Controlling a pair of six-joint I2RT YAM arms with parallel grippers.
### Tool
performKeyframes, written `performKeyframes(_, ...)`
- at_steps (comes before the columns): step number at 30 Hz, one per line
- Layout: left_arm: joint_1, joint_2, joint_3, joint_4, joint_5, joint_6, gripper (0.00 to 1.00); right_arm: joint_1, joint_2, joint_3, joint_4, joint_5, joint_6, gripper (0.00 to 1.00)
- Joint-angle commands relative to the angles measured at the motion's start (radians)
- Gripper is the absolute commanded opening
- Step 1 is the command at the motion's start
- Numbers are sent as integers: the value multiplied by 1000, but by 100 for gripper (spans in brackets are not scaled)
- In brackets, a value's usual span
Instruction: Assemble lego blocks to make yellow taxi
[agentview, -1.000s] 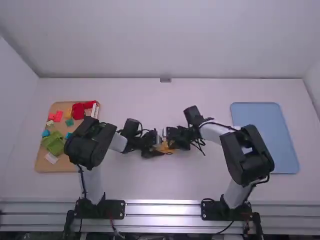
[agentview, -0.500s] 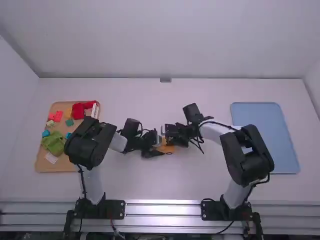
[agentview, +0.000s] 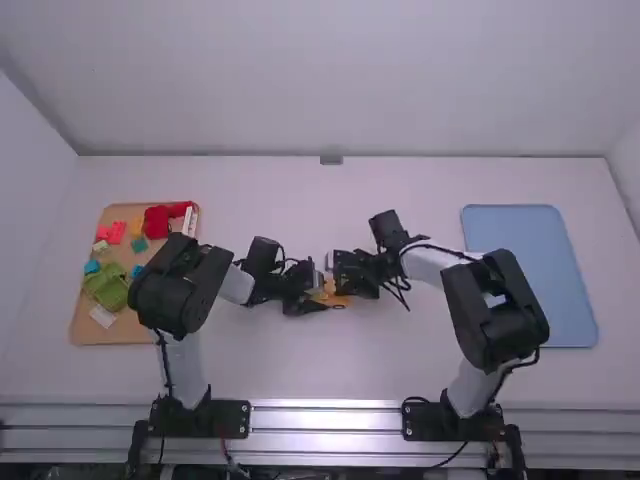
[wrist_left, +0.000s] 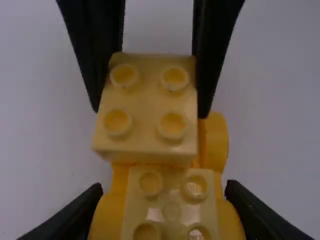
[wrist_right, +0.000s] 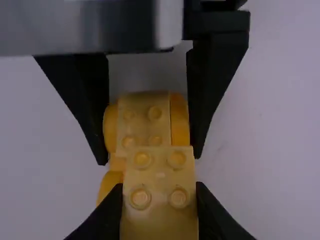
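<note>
Yellow taxi (agentview: 331, 299) parts meet between two robot grippers near the middle of a white table (agentview: 300, 365). The wheeled base (wrist_left: 172, 211) is deep yellow, with rounded wheels along its sides and a paler, four-studded section between one pair of them. A pale yellow square block (wrist_left: 146, 134), also topped with four round studs, is poised at the base's other end, beside the raised section and partly hiding the base; whether its underside touches the base cannot be told.

At left, the left gripper (agentview: 321, 302) reaches in toward the right one; in its own wrist view, the left gripper (wrist_left: 164, 192) grasps the base, fingers parted by the width across a pair of wheels. Opposite, the right gripper (agentview: 336, 284) clasps the square block; its own wrist view shows the right gripper (wrist_right: 159, 187) with fingers pressed to two opposite sides, parted by just the block's width.

On the table's left side, a wooden tray (agentview: 88, 327) bears red, green, blue and yellow pieces. A blue tray (agentview: 530, 270) lies on the right side.
</note>
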Motion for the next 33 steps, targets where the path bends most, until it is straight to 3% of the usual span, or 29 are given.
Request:
performKeyframes(1, 4, 12, -7, -11, -53, 18, 41, -9, -3, -13, 2, -35, -12, 0)
performKeyframes(17, 4, 12, -7, -9, -49, 18, 41, -10, -3, -91, 142, 32, 55, 0)
performKeyframes(33, 4, 12, -6, -4, -53, 18, 41, 7, -27, -47, 34, 16, 6, 0)
